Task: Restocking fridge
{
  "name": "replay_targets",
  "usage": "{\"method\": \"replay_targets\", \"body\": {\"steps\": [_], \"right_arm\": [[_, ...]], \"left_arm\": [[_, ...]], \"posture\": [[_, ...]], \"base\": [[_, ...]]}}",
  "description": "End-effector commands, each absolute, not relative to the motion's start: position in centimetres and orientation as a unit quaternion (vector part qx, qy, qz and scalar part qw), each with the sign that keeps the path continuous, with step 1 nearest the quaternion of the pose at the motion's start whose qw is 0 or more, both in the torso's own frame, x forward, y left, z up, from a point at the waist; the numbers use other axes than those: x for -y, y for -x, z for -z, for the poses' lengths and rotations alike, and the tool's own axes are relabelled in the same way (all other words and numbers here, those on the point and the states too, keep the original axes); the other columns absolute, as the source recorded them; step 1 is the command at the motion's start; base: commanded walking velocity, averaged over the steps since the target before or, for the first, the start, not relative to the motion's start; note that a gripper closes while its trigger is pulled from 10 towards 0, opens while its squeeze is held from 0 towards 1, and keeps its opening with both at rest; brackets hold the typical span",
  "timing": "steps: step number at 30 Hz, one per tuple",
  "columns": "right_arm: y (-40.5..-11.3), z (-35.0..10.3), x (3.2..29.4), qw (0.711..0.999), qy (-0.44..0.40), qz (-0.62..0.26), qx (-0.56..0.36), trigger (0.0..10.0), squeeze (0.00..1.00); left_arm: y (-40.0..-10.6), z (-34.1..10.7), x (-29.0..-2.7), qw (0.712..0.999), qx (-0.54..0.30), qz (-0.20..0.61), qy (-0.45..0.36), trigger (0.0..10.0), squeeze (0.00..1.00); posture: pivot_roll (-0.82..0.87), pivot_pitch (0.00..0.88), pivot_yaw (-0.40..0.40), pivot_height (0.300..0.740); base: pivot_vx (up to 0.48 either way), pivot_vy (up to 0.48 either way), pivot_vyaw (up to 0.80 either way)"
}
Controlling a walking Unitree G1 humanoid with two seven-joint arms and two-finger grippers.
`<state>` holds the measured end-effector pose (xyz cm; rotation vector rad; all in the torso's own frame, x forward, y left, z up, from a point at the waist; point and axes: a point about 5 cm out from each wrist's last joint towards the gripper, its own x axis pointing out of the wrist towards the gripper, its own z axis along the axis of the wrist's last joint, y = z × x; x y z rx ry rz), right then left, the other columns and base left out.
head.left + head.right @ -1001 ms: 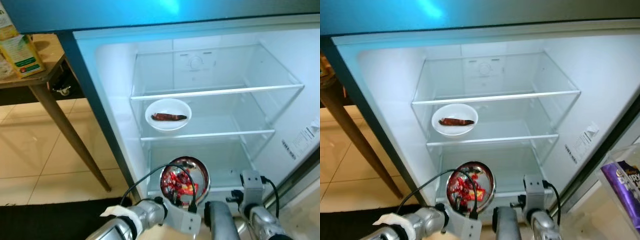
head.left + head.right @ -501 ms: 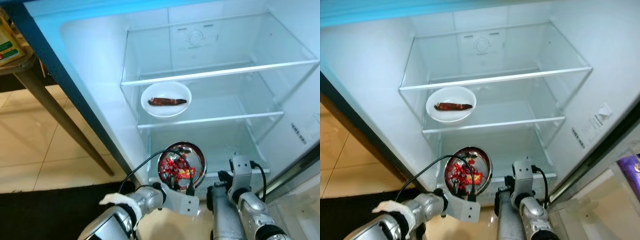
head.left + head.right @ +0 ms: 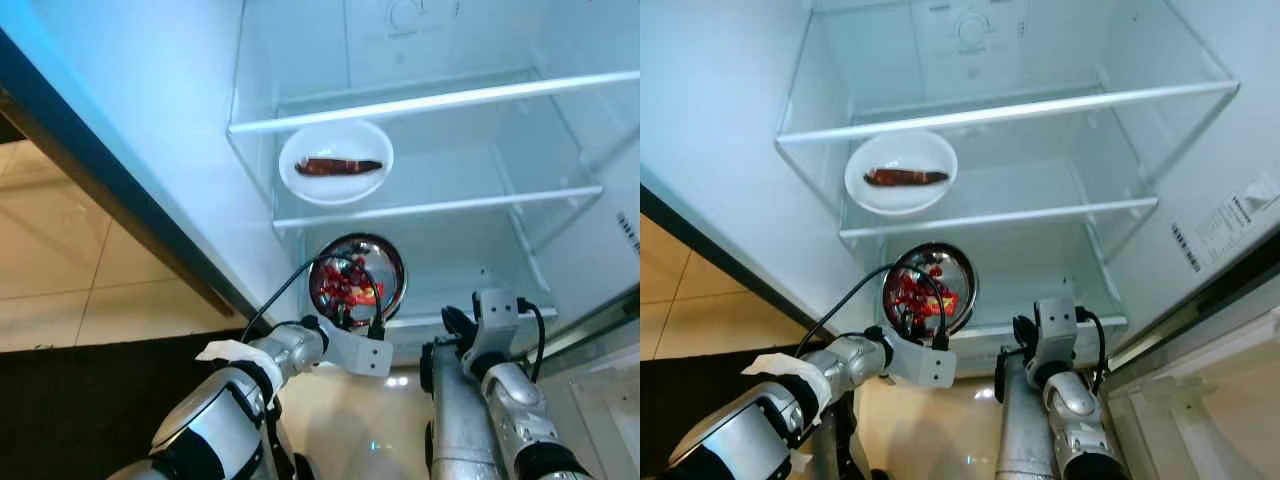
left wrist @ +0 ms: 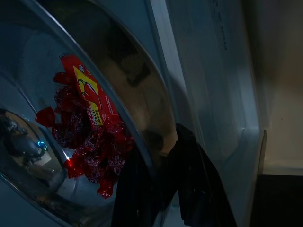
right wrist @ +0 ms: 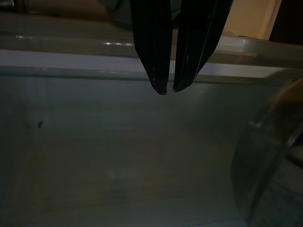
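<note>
The left gripper (image 4: 156, 189) pinches the rim of a steel bowl (image 3: 357, 281) of red sweets (image 4: 92, 137) at lower centre, at the open fridge's bottom shelf (image 3: 455, 290), below the white dish (image 3: 335, 160), while the right gripper (image 5: 169, 89) hangs nearly closed, empty.

Both silver arms reach forward toward the fridge (image 3: 180, 120). The left gripper (image 4: 158, 177) is low at the fridge's bottom compartment, its black fingers clamped on the rim of a steel bowl (image 3: 357, 280), holding it tilted. The right gripper (image 5: 169, 88) hovers beside it at the same compartment, fingertips nearly together, gripping nothing.
</note>
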<state>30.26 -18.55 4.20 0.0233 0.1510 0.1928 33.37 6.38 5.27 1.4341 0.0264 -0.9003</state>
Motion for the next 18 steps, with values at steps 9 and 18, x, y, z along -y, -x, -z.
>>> {"method": "replay_targets", "body": {"steps": [9, 18], "right_arm": [[-28.8, -5.1, 17.4, 0.990, -0.011, -0.130, -0.050, 10.0, 0.00], [-26.1, -6.7, 20.2, 0.983, 0.072, -0.169, -0.001, 10.0, 0.00]], "left_arm": [[-34.3, -5.9, -7.3, 0.650, -0.009, 0.368, -0.665, 10.0, 0.00], [-35.1, -7.2, -6.5, 0.666, 0.002, 0.342, -0.663, 10.0, 0.00]], "posture": [[-0.20, 0.488, 0.134, 0.406], [-0.23, 0.545, 0.124, 0.406]], "base": [[0.000, 0.000, 0.00], [0.000, 0.000, 0.00]]}}
